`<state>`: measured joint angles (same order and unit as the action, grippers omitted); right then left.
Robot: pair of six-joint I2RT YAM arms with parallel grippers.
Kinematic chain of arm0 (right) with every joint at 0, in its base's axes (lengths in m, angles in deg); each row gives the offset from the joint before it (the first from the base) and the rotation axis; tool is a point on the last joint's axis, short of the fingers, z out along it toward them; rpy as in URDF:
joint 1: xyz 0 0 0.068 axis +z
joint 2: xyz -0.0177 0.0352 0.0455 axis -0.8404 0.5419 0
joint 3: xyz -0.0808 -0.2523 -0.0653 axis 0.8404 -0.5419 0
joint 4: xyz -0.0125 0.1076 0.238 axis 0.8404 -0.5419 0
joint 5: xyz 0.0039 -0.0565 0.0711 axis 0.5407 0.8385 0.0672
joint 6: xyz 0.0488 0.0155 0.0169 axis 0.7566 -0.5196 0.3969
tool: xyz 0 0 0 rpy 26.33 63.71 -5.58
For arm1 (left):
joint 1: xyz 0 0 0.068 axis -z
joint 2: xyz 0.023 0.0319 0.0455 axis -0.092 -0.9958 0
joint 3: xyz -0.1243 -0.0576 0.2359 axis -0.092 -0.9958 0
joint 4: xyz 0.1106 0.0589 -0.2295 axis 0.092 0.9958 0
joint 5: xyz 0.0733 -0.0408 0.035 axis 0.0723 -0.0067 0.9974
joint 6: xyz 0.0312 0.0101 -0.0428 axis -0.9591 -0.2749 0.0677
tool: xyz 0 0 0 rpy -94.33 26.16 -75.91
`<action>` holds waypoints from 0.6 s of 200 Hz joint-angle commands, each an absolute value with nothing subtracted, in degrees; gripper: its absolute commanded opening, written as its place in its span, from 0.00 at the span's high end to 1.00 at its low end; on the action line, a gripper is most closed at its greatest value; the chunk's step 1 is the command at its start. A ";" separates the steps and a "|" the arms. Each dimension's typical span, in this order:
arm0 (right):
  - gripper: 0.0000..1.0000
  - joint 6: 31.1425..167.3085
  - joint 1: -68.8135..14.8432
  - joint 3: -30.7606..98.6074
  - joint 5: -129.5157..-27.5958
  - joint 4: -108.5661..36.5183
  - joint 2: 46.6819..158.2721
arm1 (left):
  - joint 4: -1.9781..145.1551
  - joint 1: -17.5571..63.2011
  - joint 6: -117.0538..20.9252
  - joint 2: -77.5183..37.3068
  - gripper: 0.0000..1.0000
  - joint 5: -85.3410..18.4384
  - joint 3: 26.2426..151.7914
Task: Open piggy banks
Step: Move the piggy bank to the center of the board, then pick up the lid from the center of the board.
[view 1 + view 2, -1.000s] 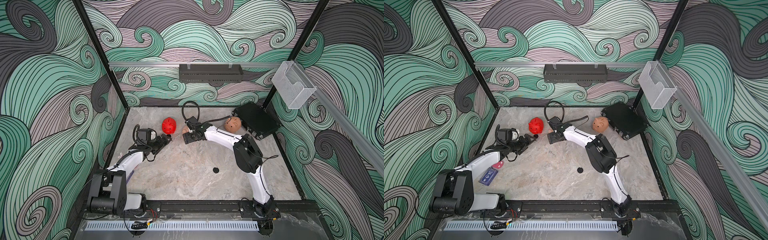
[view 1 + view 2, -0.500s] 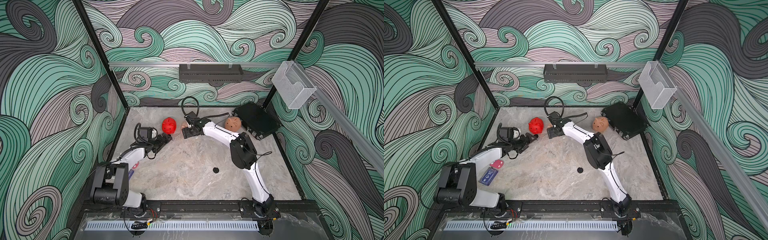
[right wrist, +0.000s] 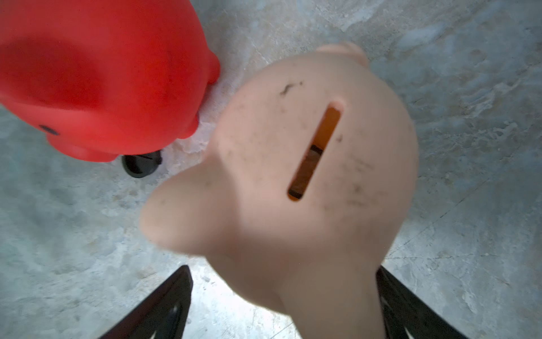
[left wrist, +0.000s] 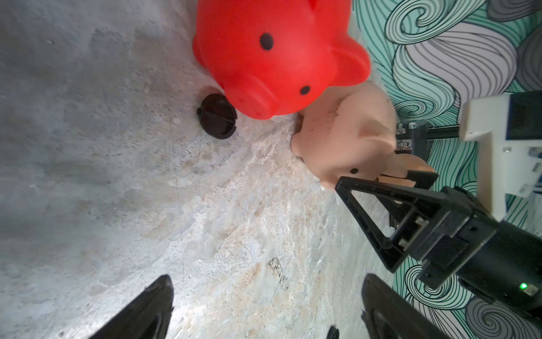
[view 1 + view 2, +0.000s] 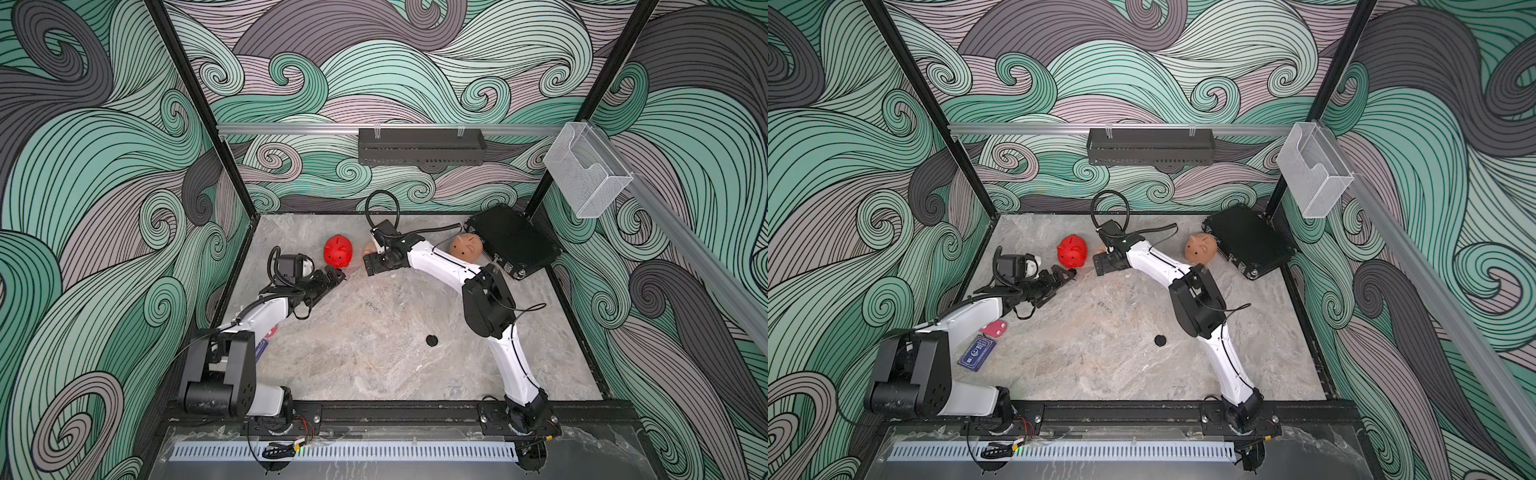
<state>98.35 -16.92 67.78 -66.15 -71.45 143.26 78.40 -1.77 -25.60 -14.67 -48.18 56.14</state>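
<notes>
left tool [image 4: 267, 281] has opened wide, empty | plug [image 4: 217, 116] on tabletop [image 4: 117, 205] beside red pig [image 4: 272, 52]: likely unplugged | right tool [image 3: 283, 271] open, loosely astride peach pig [image 3: 308, 146]

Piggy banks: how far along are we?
Done, likely: two banks, since one black plug lies by the red pig and another plug mid-table. In hand: right gripper open around a peach pig; left gripper open, empty. Left: probably one; second peach pig sits by the black case, underside hidden.

Teal, grey and mauve swirl-patterned walls [image 5: 415, 75] enclose a beige-grey marbled desk [image 5: 374, 365]. A black perforated metal shelf [image 5: 422, 146] hangs from a silver rail [image 5: 291, 128].
</notes>
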 commanded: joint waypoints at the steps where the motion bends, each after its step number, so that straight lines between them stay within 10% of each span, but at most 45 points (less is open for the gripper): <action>1: 0.06 99.20 -16.94 60.72 -69.06 -68.35 132.20 | 79.20 -0.99 -27.23 -9.81 0.01 -49.35 53.20; 120: 0.34 110.30 -16.97 5.41 -65.19 -66.60 89.20 | 65.24 30.27 -21.05 -8.69 0.17 -39.11 41.72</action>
